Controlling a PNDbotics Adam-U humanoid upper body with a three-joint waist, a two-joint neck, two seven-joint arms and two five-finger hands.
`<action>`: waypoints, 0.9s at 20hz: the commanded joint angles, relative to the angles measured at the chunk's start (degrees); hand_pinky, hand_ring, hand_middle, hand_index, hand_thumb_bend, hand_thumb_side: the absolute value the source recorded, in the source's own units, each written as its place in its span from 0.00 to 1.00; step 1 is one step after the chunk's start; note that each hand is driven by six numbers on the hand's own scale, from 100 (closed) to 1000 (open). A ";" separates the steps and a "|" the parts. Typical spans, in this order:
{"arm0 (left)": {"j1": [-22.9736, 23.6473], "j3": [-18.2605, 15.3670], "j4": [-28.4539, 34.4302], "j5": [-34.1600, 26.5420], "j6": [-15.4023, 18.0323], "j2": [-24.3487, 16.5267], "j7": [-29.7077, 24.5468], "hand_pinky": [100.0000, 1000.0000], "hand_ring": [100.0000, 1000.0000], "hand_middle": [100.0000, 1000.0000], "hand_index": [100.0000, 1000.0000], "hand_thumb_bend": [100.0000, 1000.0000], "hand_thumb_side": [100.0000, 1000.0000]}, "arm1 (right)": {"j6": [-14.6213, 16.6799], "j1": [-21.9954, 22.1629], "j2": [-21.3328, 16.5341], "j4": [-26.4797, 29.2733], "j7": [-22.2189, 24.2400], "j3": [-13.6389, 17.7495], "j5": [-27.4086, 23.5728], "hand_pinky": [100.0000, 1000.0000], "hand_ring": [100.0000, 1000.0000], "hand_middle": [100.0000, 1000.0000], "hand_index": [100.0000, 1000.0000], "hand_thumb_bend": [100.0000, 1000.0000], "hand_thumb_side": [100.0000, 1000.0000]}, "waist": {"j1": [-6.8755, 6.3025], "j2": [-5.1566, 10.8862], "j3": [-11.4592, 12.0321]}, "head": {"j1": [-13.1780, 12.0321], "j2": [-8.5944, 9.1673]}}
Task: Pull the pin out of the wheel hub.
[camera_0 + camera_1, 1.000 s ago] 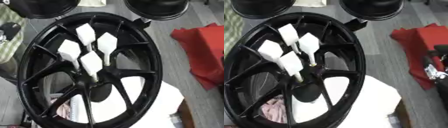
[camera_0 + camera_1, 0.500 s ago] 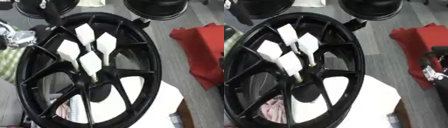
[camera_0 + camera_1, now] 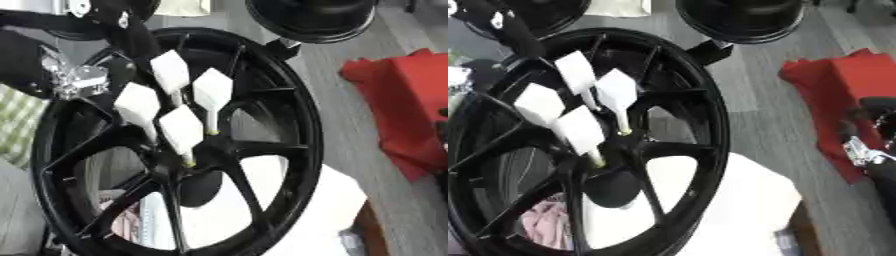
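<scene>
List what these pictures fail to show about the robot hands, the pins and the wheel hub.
- Left robot hand: in the left eye view only black and silver parts enter at the upper left, blurred; finger pose unreadable.
- Right robot hand: cut off by the right edge of the right eye view; fingers only partly visible.
- Pins: white cube-shaped heads show, but the dark wheel hub hides how deep each sits.
- Wheel rim: lower part cut off by the bottom edge.

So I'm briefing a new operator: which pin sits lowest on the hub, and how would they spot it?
Start at the big black wheel. Four white cube-topped pins stand clustered at its hub. The one meant is the lowest pin, nearest the hub's centre hole, below the other three.
</scene>
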State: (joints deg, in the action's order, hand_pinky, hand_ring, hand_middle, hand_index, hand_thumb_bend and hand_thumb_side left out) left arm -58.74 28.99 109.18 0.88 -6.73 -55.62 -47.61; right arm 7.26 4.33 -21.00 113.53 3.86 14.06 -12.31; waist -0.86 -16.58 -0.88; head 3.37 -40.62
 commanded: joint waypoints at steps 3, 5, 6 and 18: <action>-1.67 0.01 -0.68 1.12 1.06 -0.02 -4.01 0.84 0.82 0.76 0.89 0.14 0.58 | -0.07 -0.11 -1.22 1.06 0.31 0.07 0.26 0.94 0.67 0.45 0.64 0.30 0.02 | 0.27 1.05 -0.10 | -0.25 0.84; -1.45 0.05 -0.76 1.45 2.81 -0.10 -4.27 0.85 0.83 0.76 0.89 0.21 0.64 | -0.17 -0.11 -1.15 1.06 0.33 0.06 0.28 0.94 0.67 0.45 0.64 0.30 0.02 | 0.29 1.01 -0.10 | -0.26 0.86; -1.32 -0.03 -0.84 1.46 3.65 -0.14 -4.31 0.85 0.83 0.76 0.89 0.24 0.67 | -0.22 -0.13 -1.12 1.06 0.34 0.04 0.27 0.94 0.67 0.45 0.64 0.30 0.02 | 0.30 0.99 -0.10 | -0.25 0.86; -0.07 -0.89 -0.95 5.77 7.81 -0.83 -4.35 0.85 0.85 0.77 0.90 0.26 0.53 | -0.64 -0.33 -0.88 1.06 0.55 -0.05 0.14 0.94 0.67 0.45 0.64 0.29 0.02 | 0.32 0.87 -0.35 | -0.19 1.00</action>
State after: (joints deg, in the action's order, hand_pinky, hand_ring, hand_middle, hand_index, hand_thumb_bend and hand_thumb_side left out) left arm -58.23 29.03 108.25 5.91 0.77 -54.95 -52.01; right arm 6.65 4.10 -20.96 113.53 4.39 13.75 -12.31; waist -0.60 -16.59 -1.16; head 3.17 -40.20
